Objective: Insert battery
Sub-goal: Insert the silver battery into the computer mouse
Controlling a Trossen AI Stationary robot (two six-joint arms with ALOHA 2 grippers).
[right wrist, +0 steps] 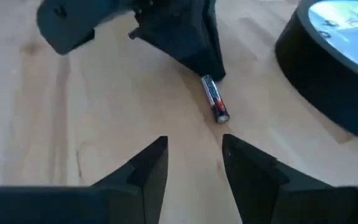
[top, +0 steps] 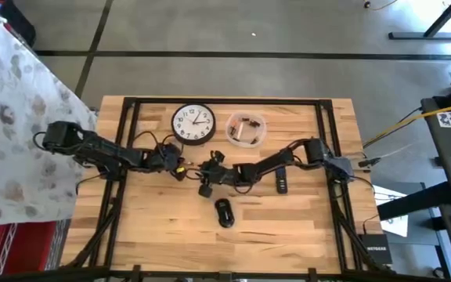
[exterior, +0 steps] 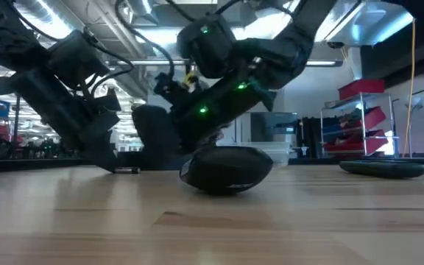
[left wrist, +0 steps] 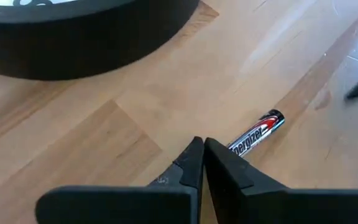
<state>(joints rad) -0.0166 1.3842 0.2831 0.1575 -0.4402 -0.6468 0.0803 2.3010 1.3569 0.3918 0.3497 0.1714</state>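
Butcher-block wooden table [top: 288,227], pale planks, bearing all items below. Left arm [top: 92,147], dark, reaching in from the table's left edge toward the centre; right arm [top: 288,160], dark, reaching in from the right edge to meet it. Wall clock [top: 193,124], round, black rim, white face, lying flat near the far side of the table, left of centre. Clear round dish [top: 246,129], just beside the clock on its right, holding several small items too small to identify. Computer mouse [top: 224,212], black, resting nearer the front edge, below the two grippers and apart from them. Remote control [top: 283,183], small, black, lying to the right of the mouse, under the right arm. Left gripper [left wrist: 199,149], low over the table in front of the clock, fingers pressed together with nothing between them, tips right beside one end of the battery. Right gripper [right wrist: 194,149], facing the left one, fingers spread and empty. AA battery [right wrist: 215,98], Energizer label, lying flat on the wood between the two grippers, near the clock rim.
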